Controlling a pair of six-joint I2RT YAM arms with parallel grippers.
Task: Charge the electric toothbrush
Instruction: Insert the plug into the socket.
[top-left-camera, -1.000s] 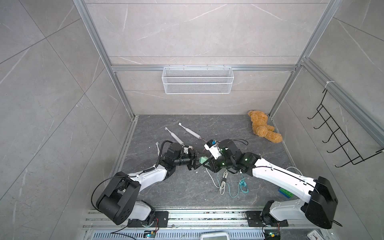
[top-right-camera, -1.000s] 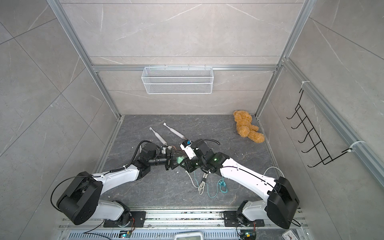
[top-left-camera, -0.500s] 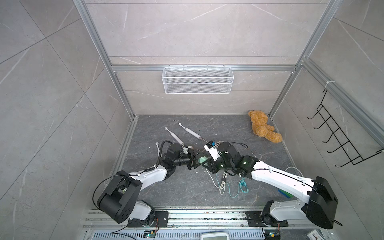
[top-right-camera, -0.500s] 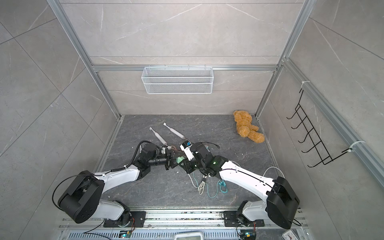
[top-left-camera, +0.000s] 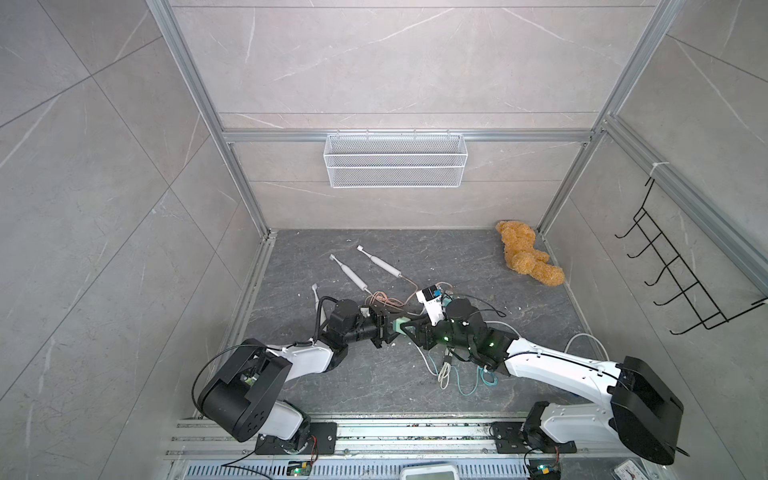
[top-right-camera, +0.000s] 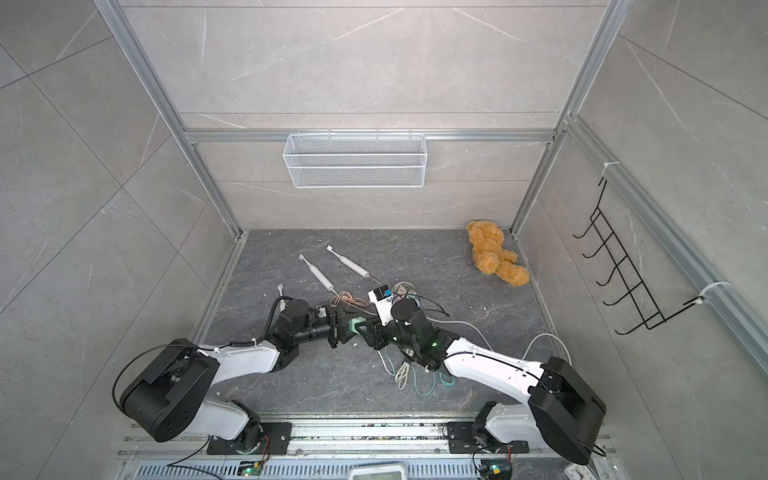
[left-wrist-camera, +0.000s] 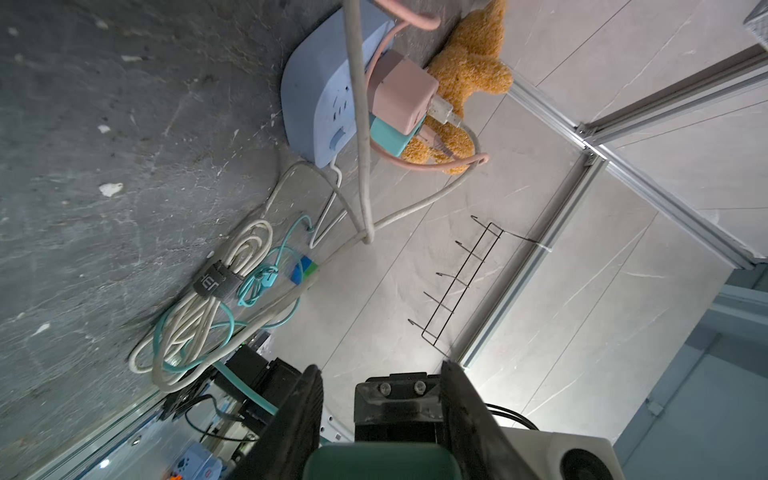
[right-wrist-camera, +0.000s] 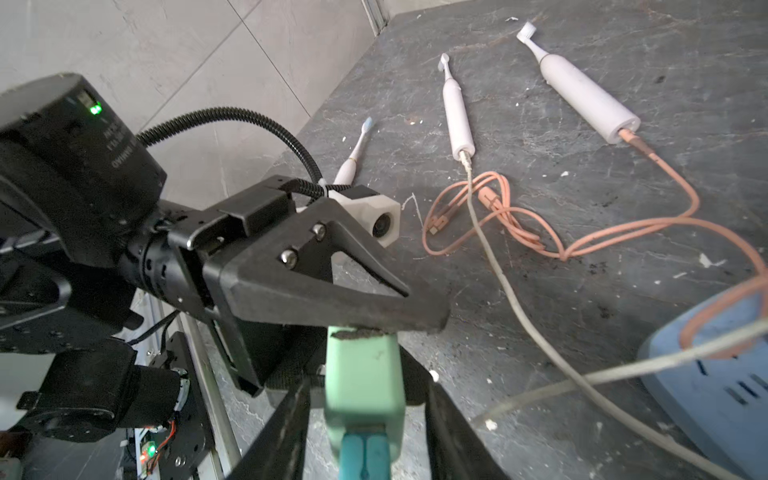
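R gripper (right-wrist-camera: 369, 395) is now spread wider; mint adapter (right-wrist-camera: 363, 365) is pinched by L gripper (top-left-camera: 390, 329) and still between R fingers, so handover is not judged done.

Two arms, a matched pair. Left arm (top-left-camera: 299, 361): white moulded link shell, black joint housings, and a large black shoulder drum (top-left-camera: 241, 399) with small round holes in its face. A thin black cable (top-left-camera: 208, 365) looped beside the drum. Right arm (top-left-camera: 552, 365): same white shell and black drum, with green lamps (top-left-camera: 491, 344) lit near the wrist. Left gripper (top-left-camera: 391, 328) and right gripper (top-left-camera: 411, 328): matt black, with triangular open-frame fingers. Two silver screws (right-wrist-camera: 286, 257) fixed the left finger. A ribbed black hose (right-wrist-camera: 249, 120) led to a white camera (right-wrist-camera: 380, 218) with a round lens. The joint housing (right-wrist-camera: 75, 137) bore white lettering, unreadable. Base plates (top-left-camera: 295, 442) were black.
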